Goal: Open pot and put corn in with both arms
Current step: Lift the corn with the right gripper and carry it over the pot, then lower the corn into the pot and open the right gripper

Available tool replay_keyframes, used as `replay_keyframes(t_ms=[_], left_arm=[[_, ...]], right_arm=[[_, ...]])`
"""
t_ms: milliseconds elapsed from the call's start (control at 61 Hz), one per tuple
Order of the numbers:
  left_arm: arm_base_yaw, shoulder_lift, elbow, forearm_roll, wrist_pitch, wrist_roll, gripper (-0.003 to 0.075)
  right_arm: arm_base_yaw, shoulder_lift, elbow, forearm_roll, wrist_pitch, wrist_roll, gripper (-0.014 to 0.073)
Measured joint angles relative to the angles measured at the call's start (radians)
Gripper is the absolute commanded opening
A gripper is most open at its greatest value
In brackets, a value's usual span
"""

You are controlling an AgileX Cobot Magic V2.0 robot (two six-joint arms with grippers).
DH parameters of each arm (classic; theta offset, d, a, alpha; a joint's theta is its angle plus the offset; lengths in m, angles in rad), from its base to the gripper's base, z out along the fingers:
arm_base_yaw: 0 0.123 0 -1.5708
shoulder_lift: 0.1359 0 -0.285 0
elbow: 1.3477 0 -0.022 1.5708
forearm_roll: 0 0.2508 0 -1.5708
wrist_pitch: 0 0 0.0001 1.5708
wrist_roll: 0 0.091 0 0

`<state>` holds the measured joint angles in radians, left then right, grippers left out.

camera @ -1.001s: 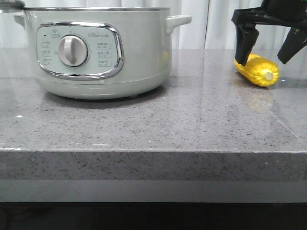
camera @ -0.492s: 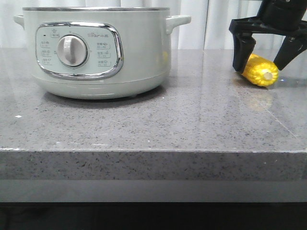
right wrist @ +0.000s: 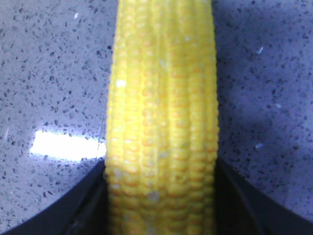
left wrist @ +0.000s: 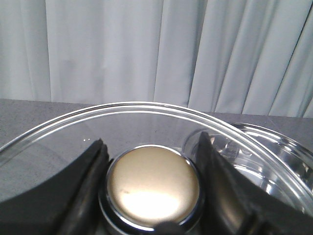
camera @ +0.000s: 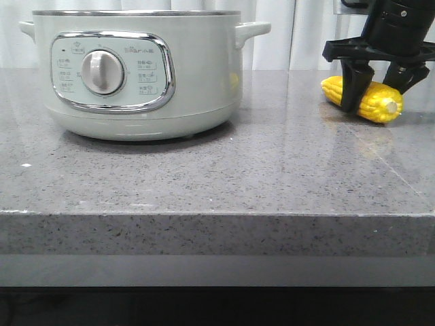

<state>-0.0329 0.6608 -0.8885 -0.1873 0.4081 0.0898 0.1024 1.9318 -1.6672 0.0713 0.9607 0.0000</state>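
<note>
The pot (camera: pixel 139 71) is the only one you have, lidless on the left of the speckled grey bench (camera: pixel 217 176); one corn (camera: pixel 370 100) lies far right. Your right gripper (camera: pixel 380 87) has its fingers (camera: pixel 353 87) clamped on the cob's sides. Your left gripper (left wrist: pixel 151 196) pinches the gold knob (left wrist: pixel 153 185) of one glass lid (left wrist: pixel 73 127). White curtains (left wrist: pixel 156 49) hang behind.

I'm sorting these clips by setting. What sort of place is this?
Probably a kitchen-style counter set up for robot trials: a speckled grey stone countertop, an electric pot and a corn on it, with plain white curtains behind rather than kitchen walls.
</note>
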Motion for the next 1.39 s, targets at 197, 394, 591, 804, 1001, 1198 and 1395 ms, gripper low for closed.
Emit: replay_keyframes(t_ms=[197, 394, 591, 804, 1001, 1198, 1395], left_arm=[[0.0, -0.007, 0.0, 0.0, 0.001, 0.0, 0.0165], [0.0, -0.007, 0.0, 0.001, 0.002, 0.0, 0.0165], [0.0, -0.007, 0.0, 0.001, -0.001, 0.0, 0.0165], [0.0, -0.007, 0.0, 0.002, -0.005, 0.0, 0.0165], [0.0, -0.007, 0.0, 0.002, -0.007, 0.0, 0.0165], [0.0, -0.007, 0.0, 0.002, -0.009, 0.0, 0.0165], [0.0, -0.007, 0.0, 0.004, -0.009, 0.0, 0.0165]], right_arm=[[0.009, 0.006, -0.116, 0.0, 0.084, 0.0, 0.0365], [0.059, 0.006, -0.322, 0.0, 0.189, -0.012, 0.0365], [0.158, 0.006, -0.498, 0.052, 0.23, -0.043, 0.0365], [0.29, 0.006, -0.599, 0.116, 0.212, -0.061, 0.0365], [0.396, 0.014, -0.602, 0.142, 0.184, -0.089, 0.0365], [0.464, 0.054, -0.602, 0.148, 0.175, -0.103, 0.0365], [0.478, 0.099, -0.602, 0.148, 0.175, -0.106, 0.0365]])
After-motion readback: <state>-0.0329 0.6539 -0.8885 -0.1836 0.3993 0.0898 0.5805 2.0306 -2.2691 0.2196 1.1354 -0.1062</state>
